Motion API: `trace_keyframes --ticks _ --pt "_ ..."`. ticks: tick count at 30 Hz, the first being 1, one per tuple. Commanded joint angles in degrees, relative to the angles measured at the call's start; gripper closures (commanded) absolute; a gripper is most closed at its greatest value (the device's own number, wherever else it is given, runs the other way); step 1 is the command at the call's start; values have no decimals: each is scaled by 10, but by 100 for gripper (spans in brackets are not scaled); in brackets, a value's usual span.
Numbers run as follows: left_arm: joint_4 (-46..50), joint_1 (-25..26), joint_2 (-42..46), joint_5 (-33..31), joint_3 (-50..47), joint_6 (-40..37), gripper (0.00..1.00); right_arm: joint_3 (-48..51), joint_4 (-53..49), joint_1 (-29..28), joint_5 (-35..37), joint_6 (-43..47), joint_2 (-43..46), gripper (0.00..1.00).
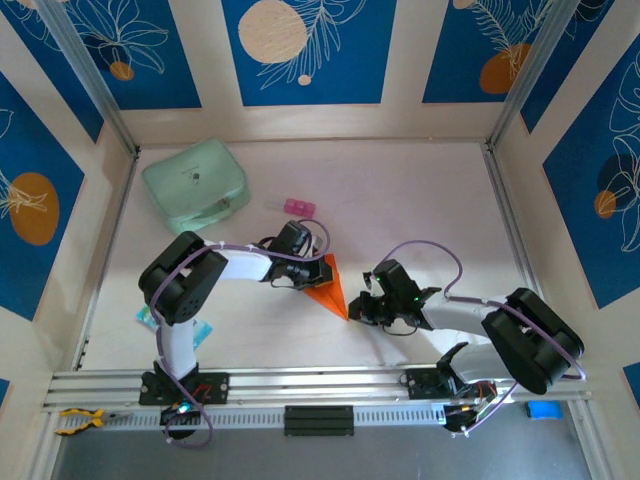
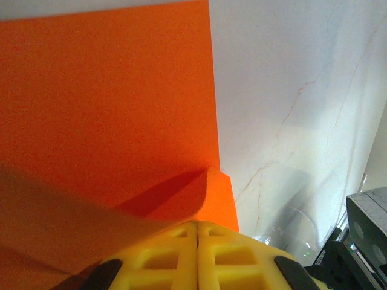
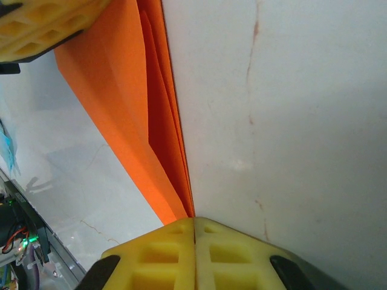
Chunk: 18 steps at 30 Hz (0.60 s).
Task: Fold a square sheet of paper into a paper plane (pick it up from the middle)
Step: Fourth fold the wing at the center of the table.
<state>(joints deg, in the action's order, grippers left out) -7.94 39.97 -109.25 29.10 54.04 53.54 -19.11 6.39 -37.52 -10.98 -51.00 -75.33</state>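
Note:
The square sheet of paper is folded into a narrow orange paper plane (image 1: 330, 284) with layered creases, lying on the white table between the two arms. My left gripper (image 1: 316, 271) is shut on its wide end. In the left wrist view the yellow fingertips meet at my left gripper (image 2: 198, 225) with a raised flap of the paper plane (image 2: 109, 109) running under them. My right gripper (image 1: 353, 311) is shut on the pointed tip. In the right wrist view the paper plane (image 3: 130, 103) narrows into my right gripper (image 3: 194, 220), and the left gripper's yellow fingers (image 3: 42, 24) sit at the far end.
A mint-green case (image 1: 196, 185) stands at the back left, with a small pink block (image 1: 297, 207) to its right. A teal packet (image 1: 148, 318) lies beside the left arm's base. Metal frame posts (image 1: 505, 210) border the table.

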Motion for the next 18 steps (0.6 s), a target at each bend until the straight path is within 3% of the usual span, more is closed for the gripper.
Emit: trace_keyframes --ticks 1,11,18 --pt "11 -9 -6 -12 -13 -2 91 7 -51 -3 -8 11 -14 92" --pt "11 -9 -5 -12 -16 -3 91 -38 -93 10 -4 18 50 84" --pt "13 -9 -5 -12 -15 -4 91 -82 -74 14 -42 24 36 90"
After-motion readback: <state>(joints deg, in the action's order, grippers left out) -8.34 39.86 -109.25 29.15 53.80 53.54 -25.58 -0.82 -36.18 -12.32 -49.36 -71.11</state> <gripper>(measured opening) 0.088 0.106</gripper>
